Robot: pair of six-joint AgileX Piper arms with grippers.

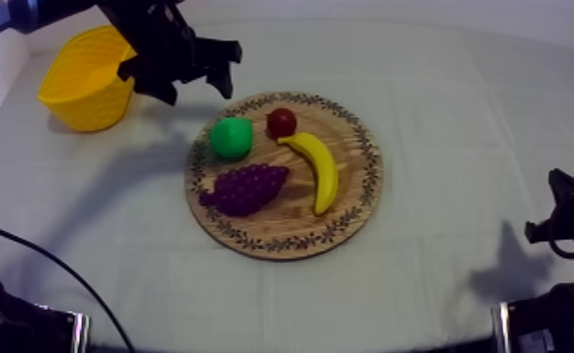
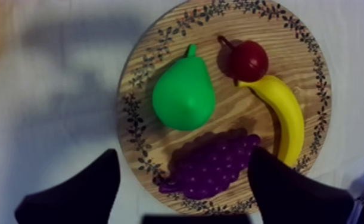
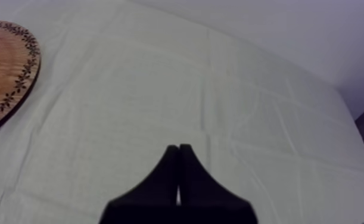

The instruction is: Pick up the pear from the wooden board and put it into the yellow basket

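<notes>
right jaws lie together over the cloth [image 3: 220,89], the wooden board [image 3: 14,71] well aside.

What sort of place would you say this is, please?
Probably a robot practice bench: a table under a grey-white cloth, a green toy pear on a round wooden board with a patterned rim, a yellow basket, and the black two-fingered left gripper open near them.
</notes>
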